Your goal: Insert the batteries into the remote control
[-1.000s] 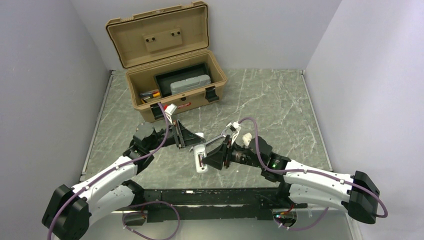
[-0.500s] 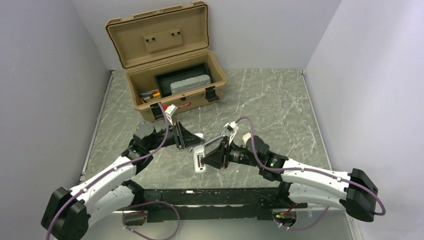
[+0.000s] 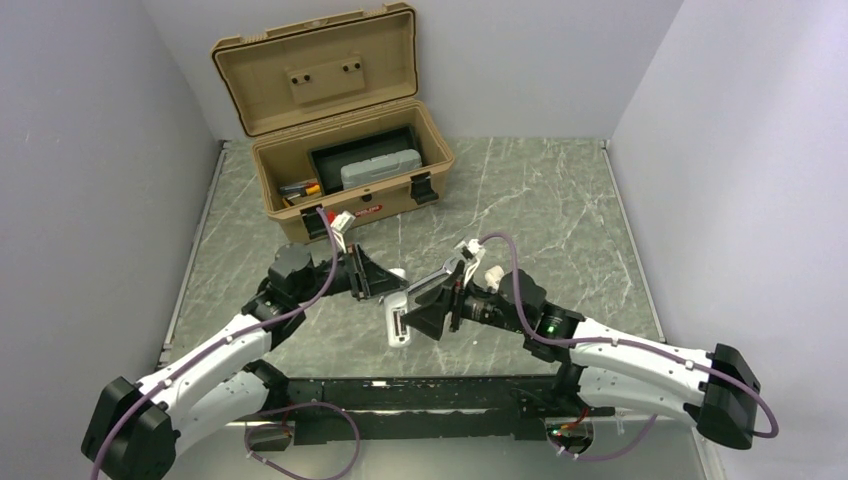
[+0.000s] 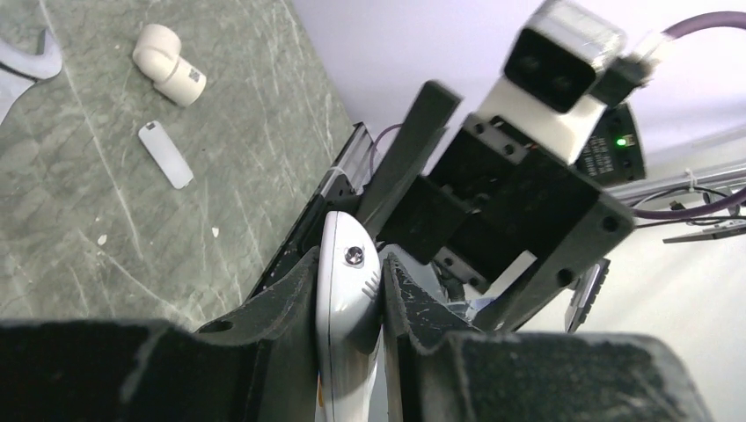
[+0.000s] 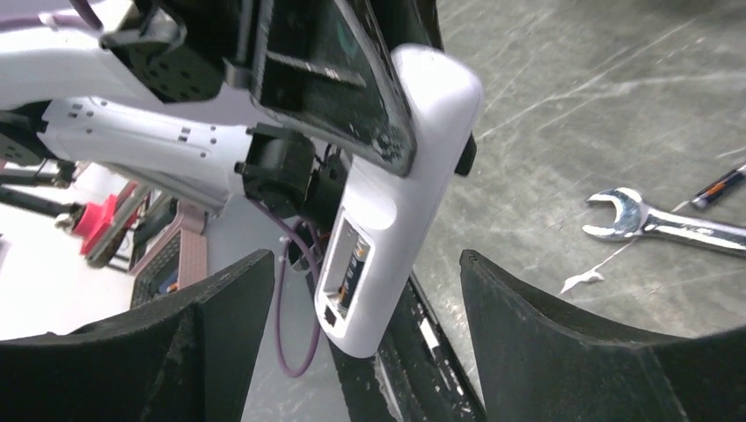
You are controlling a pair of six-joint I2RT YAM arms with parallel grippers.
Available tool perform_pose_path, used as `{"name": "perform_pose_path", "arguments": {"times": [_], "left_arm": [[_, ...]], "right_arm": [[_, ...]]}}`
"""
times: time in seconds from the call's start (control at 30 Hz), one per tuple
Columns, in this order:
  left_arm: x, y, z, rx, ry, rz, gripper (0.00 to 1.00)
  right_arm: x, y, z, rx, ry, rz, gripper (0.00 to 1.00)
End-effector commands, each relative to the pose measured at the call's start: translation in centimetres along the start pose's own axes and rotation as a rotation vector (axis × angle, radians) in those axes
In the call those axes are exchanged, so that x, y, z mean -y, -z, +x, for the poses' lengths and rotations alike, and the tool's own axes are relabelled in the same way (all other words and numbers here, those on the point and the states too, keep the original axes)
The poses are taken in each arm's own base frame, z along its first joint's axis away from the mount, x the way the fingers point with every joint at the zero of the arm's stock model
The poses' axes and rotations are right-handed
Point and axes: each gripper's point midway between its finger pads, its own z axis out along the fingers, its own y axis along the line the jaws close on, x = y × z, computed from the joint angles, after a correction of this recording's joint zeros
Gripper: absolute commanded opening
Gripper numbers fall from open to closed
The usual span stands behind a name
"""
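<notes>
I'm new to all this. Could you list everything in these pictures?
remote control: one, white, in mid-air between the grippers
toolbox: one, tan, open, rear left of table
grey case: one, grey, inside toolbox
wrench: one, silver, on table
curved plastic piece: one, white, on table
flat strip: one, white, beside the curved piece
table: one, green marbled, under everything
left gripper: one, black, shut on remote control
right gripper: one, black, open, either side of remote control

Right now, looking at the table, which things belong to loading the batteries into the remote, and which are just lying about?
Job: remote control, clamped in the left gripper; battery in its slot; open right gripper.
Lying about: wrench; white pipe elbow; toolbox.
</notes>
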Motion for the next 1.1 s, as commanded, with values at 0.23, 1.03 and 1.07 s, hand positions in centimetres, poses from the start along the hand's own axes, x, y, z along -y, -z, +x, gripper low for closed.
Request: {"name": "perform_pose_path", "arguments": {"times": [0.23,1.03,1.07], "left_arm": [[-4.4,2.9,-2.7,0.110,-0.023,-0.138,0.00],[-11.1,10.0,-4.1,0.222,-0.010,-0.377,0.00],[-11.1,10.0,-4.0,0.221,-0.010,-0.376,0.00]], "right_arm": [[7.3,3.4,-6.1,0.183,-0.053,0.473,0.83],[21.7,-10.1,4.8,-0.482,-0.055,0.868,0.43],[22.0,-10.2,4.9,-0.486,-0.052,0.878,0.42]]}}
